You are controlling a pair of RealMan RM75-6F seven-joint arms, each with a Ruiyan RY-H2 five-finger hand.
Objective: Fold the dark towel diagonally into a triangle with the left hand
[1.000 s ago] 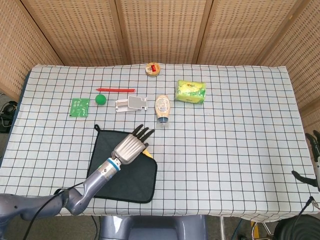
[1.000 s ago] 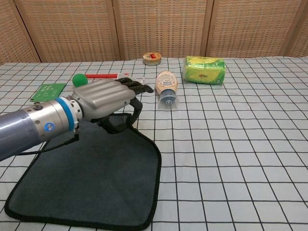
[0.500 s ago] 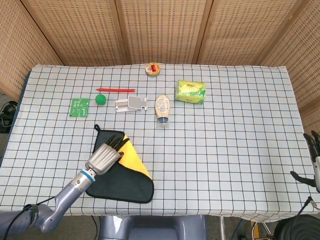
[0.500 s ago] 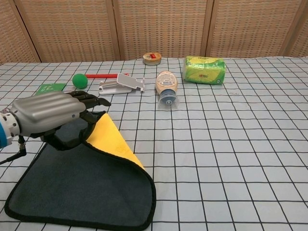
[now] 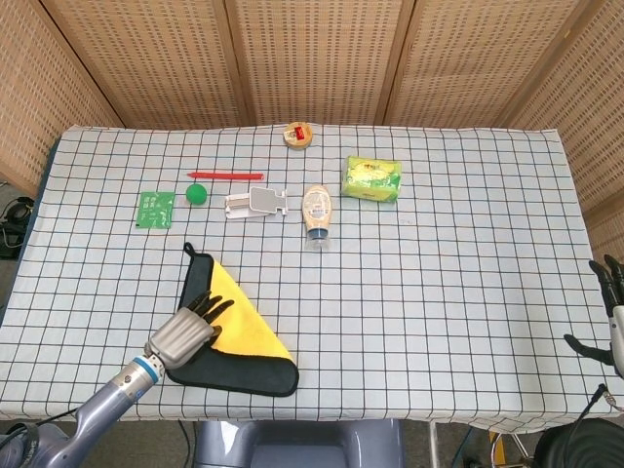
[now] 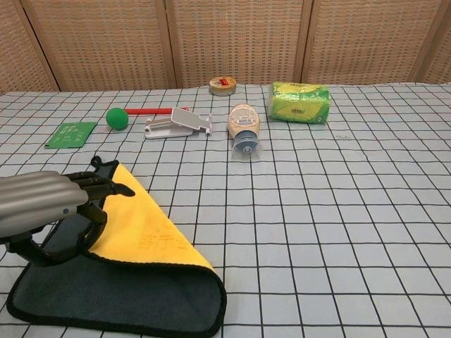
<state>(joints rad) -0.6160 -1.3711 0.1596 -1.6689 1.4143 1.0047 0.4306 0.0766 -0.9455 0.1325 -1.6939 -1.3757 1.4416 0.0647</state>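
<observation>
Dark towel [image 5: 229, 366] lies at the near left of the checked worktop [image 5: 439, 253], one corner turned over so its yellow underside [image 6: 141, 229] shows as a triangle. The left hand [image 6: 42, 208] pinches that folded corner, fingers [image 5: 210, 307] curled over the edge. The right hand [image 5: 609, 317] shows only at the far right border; it is open
</observation>
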